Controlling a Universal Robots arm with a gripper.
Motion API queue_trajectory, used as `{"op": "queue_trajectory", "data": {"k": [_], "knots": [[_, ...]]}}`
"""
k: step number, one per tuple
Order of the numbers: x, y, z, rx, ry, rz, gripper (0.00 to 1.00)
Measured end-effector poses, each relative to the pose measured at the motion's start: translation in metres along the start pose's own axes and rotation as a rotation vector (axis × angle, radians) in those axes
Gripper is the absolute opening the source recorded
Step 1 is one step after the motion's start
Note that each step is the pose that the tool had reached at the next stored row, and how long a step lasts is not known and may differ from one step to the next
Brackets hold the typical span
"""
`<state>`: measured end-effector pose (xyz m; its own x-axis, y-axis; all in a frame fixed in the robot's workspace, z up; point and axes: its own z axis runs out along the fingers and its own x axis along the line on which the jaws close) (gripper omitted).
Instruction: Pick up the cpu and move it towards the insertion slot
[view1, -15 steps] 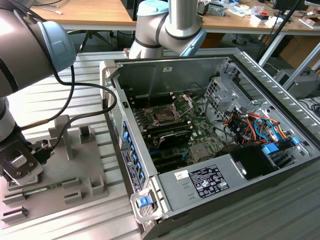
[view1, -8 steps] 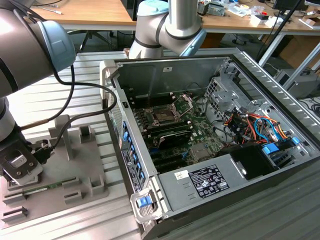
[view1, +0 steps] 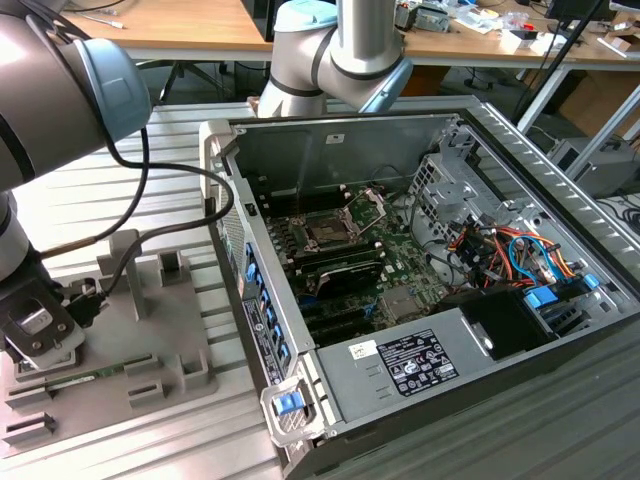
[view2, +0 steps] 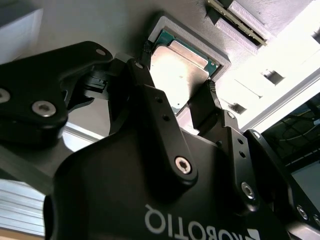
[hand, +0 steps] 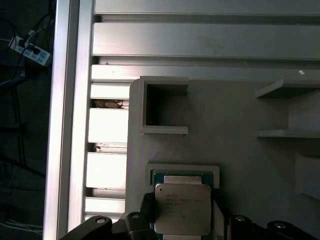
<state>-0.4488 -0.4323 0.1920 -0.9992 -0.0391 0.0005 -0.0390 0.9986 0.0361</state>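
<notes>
Grasp step: the gripper (view2: 178, 70) stood over the cpu (hand: 181, 212), jaws straddling opposite edges; whether they pinched it could not be told. It lay flat, metal top up, square with no long axis, in the grey tray's (hand: 235, 150) recess at the exterior view's left, well apart from the insertion slot (view1: 330, 232). Lifting would call for a level pull.

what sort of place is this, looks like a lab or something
Probably a robotics lab or test bench: a robot arm works at an aluminium-profile table beside an opened desktop computer case, with cluttered wooden desks behind.
</notes>
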Motion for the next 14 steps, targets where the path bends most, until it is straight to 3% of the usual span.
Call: {"op": "queue_trajectory", "data": {"k": [14], "knots": [[0.0000,0.0001,-0.0034,0.0000,0.0000,0.000,0.55]]}}
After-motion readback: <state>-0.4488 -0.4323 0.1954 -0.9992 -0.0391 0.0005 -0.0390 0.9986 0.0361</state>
